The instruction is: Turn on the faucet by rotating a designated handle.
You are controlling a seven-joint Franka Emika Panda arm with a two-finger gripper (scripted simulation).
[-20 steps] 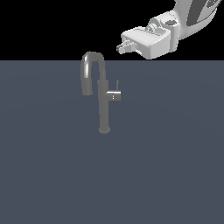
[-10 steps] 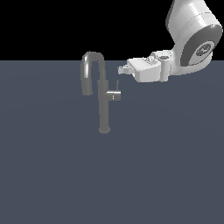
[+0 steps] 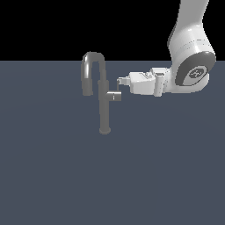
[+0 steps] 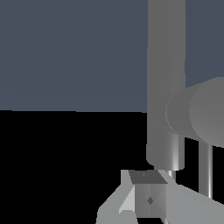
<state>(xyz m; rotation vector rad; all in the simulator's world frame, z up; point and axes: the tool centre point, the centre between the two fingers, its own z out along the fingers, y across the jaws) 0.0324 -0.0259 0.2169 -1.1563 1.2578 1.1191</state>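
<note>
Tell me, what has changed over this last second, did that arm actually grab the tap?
The arm swung down and toward the exterior view's left, bringing its gripper from high above to right beside the handle on the faucet. Whether the fingers touch the thin lever pin cannot be told; no clear grasp shows. The faucet and its handle look unmoved.

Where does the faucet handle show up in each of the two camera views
Exterior view: the handle juts from the faucet column toward the exterior view's right, just below the tool tip.
Wrist view: the handle is the thick grey cylinder close to the camera, with the thin lever pin beside it.
Shared landmark: the faucet's upright column.
</note>
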